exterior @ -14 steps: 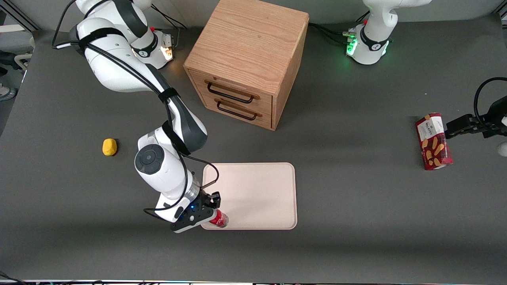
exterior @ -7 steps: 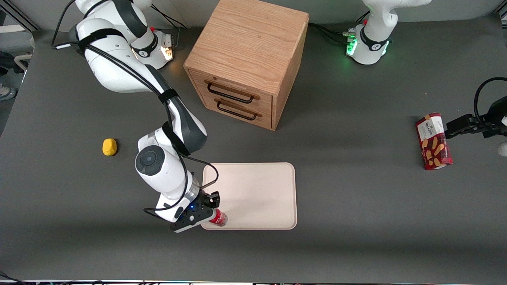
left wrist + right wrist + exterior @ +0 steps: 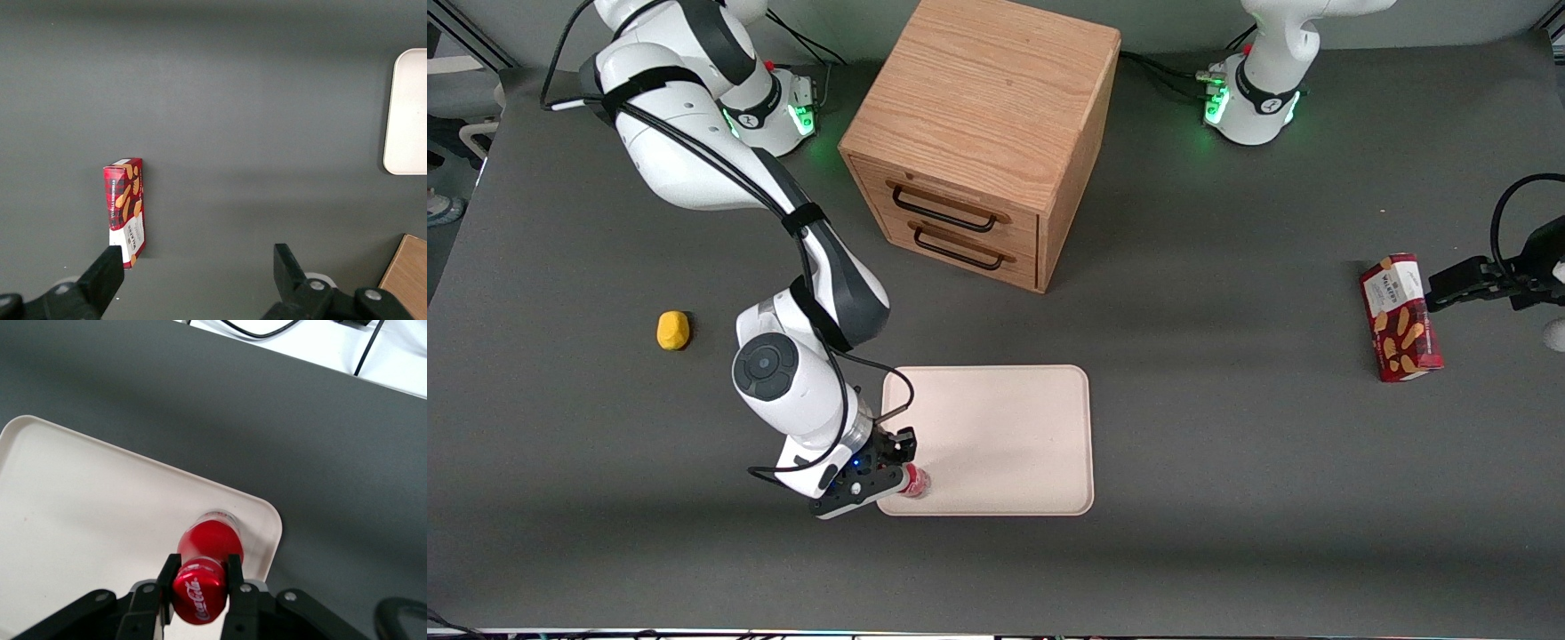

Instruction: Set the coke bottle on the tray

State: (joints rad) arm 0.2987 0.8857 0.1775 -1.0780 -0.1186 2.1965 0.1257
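The tabletop (image 3: 1227, 462) carries the tray (image 3: 1005, 427). At the tray's corner nearest the front camera, the gripper (image 3: 903, 467) clamps the coke bottle (image 3: 914, 481) — only the right wrist view shows fingers (image 3: 235, 568) pinching its red cap, base over the tray.

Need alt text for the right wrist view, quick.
The hand grips a small coke bottle by its red cap, upright over a corner of the pale tray. Dark grey table surrounds the tray.
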